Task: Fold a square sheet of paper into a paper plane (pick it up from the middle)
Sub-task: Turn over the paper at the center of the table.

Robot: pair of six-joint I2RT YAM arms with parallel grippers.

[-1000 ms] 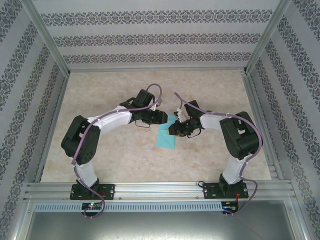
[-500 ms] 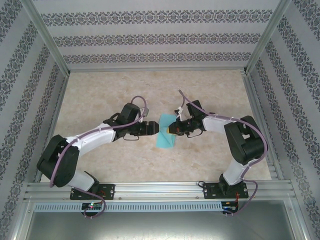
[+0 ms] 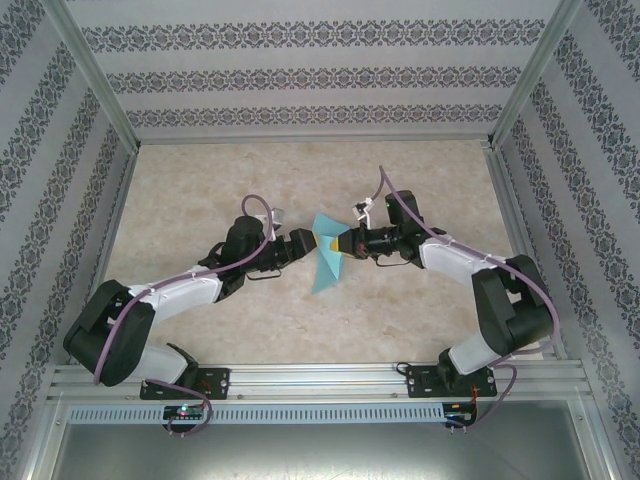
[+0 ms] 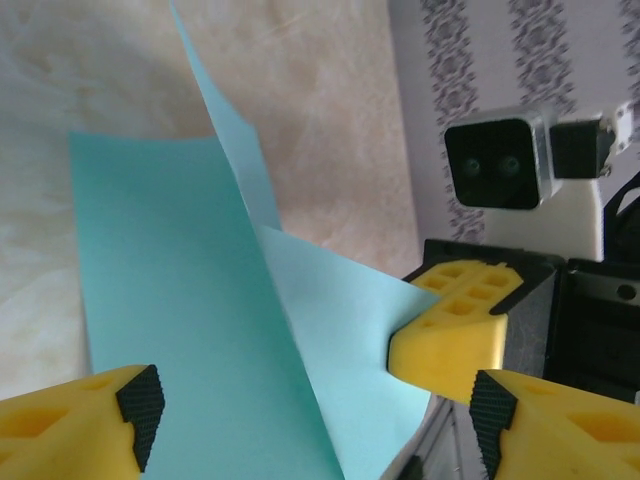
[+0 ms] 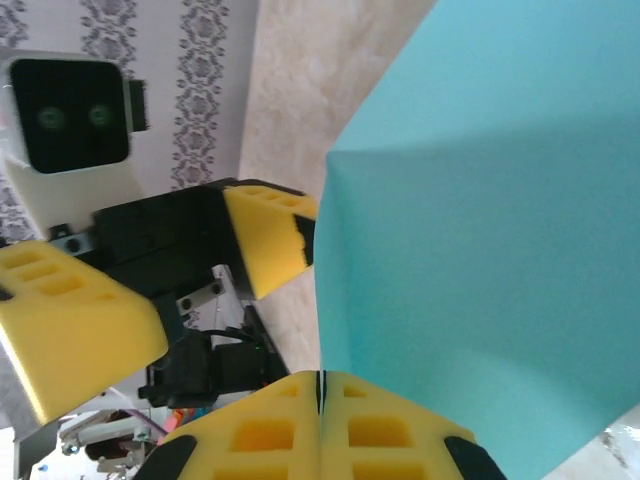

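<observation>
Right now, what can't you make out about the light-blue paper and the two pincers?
- Right wrist view: the thin light-cyan paper sheet runs off the top and right edges, so its outline is cut off.
- Left wrist view: the sheet's lower edge leaves the frame inside the open left pincer; contact is unclear.
- Top view: too small to show creases; the right pincer, shut on the sheet, covers its grip spot.
</observation>
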